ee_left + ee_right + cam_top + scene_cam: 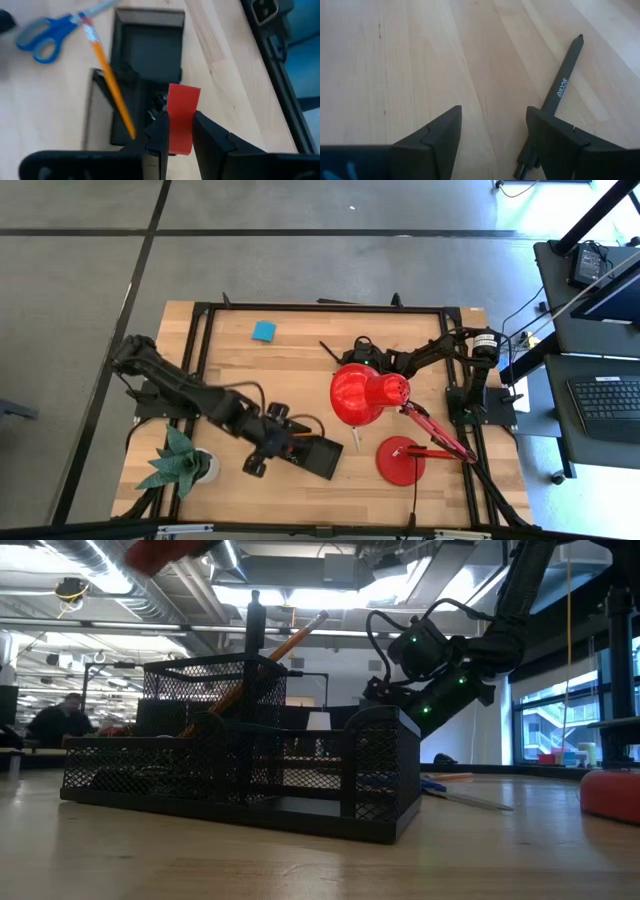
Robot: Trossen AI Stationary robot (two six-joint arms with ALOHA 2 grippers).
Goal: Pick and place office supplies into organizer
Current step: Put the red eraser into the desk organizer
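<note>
Nearest the low camera stands the black mesh organizer (240,775), its front wall filling the middle of that view, with a wooden pencil (262,662) and a dark pen (254,625) leaning up out of its tall rear cup; what lies in its low compartments is hard to make out through the mesh. From above, the organizer (318,456) sits near the front edge of the wooden surface (290,360), partly covered by the left gripper (283,442). In the left wrist view that gripper (179,131) has its fingers clenched on a small red piece (181,117), held above the organizer's compartments beside the pencil (111,84), while blue-handled scissors (47,35) lie on the surface beyond, partly cut off at the picture's edge. The big red lamp (368,394) stands in the middle of the surface and hides part of what lies under its shade; its round base (400,460) sits to the right of the organizer. The right gripper (358,350) hovers behind the lamp, its fingers (437,137) spread wide and grasping nothing, with a thin black pen (554,97) lying on the surface just beside one finger. A green paper plant (182,460) stands at the front left, and a blue sticky-note pad (264,331) lies alone near the far edge.
</note>
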